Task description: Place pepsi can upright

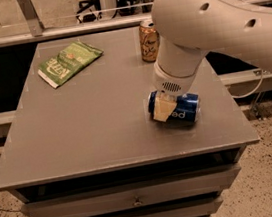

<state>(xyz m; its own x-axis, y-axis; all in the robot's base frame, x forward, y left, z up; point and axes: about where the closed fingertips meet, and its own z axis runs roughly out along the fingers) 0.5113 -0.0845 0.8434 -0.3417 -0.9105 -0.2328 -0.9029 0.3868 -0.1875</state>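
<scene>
The pepsi can [185, 109], blue with white lettering, lies on its side on the grey table [93, 126], near the right edge. My gripper [168, 107] comes down on it from above. The near cream finger [163, 109] is in front of the can's left half; the far finger is hidden behind the can. The jaws are still closing on the can, which still rests on the tabletop. The white arm covers the can's upper side.
A gold-brown can [148, 40] stands upright at the back of the table, just behind my arm. A green snack bag [69, 62] lies flat at the back left. The table's right edge is close to the pepsi can. Drawers are below the front edge.
</scene>
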